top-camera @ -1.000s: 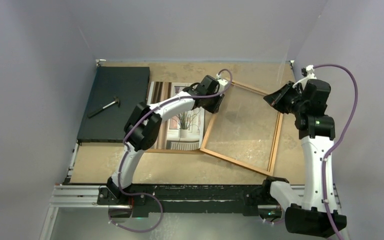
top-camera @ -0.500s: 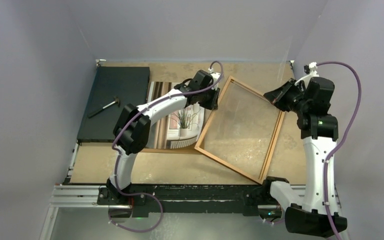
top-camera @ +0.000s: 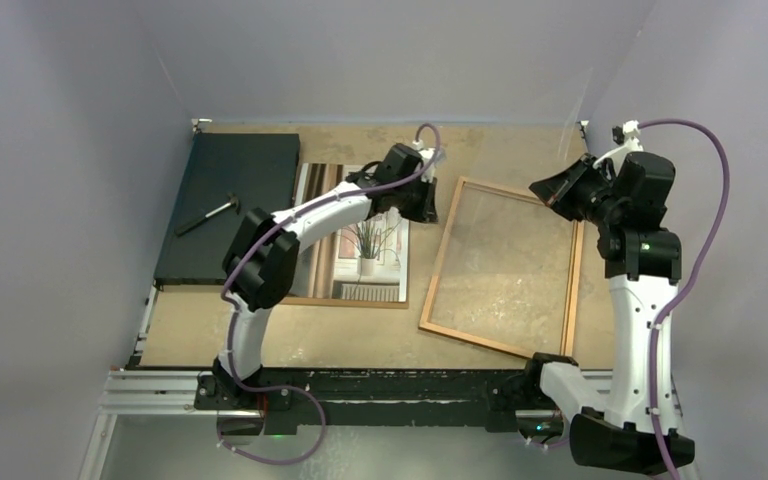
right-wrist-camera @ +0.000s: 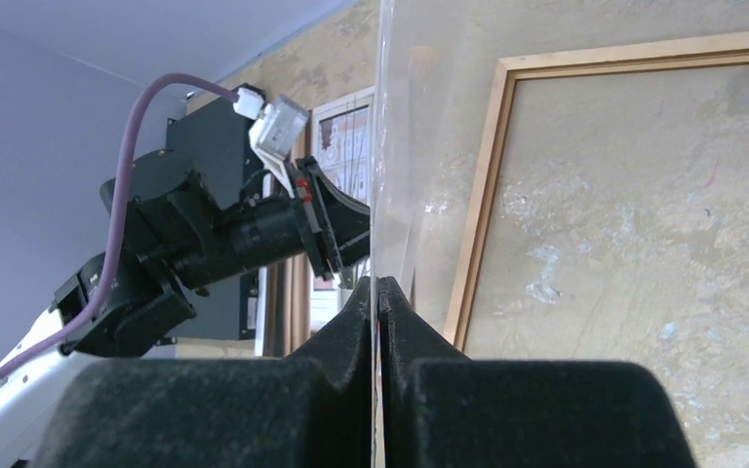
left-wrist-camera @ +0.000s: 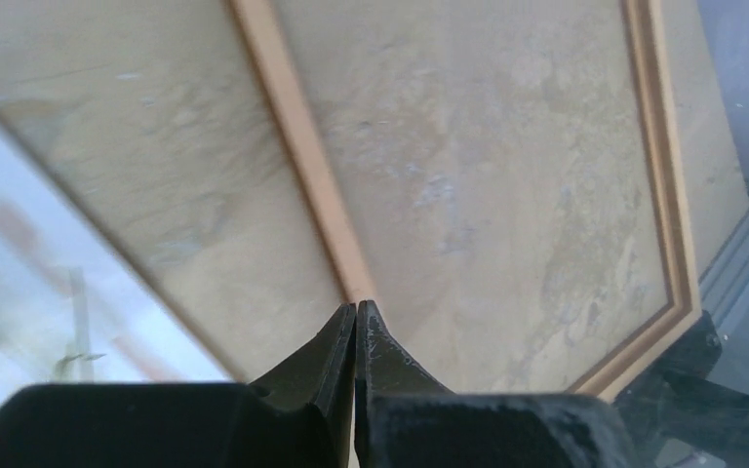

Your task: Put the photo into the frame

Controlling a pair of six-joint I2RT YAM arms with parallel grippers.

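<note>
Pictured: the photo (top-camera: 370, 250), a thin paper print lying flat and face up left of centre. Likely light, floppy and easily creased, so best pinched at a free edge or corner; just beside it but apart, the frame (top-camera: 441, 252), a narrow, stiff rectangle of orange-brown wood flat on the mottled tan table (top-camera: 360, 340). Between the two, the left gripper (left-wrist-camera: 356, 310) with jaws pressed together on nothing; to the right, the right gripper (right-wrist-camera: 377, 285) clamped on the edge of a clear glass pane (right-wrist-camera: 395, 146) held upright — slick, brittle — and at far left a dark mat (top-camera: 250, 170) bearing a small hammer (top-camera: 208, 214).
</note>
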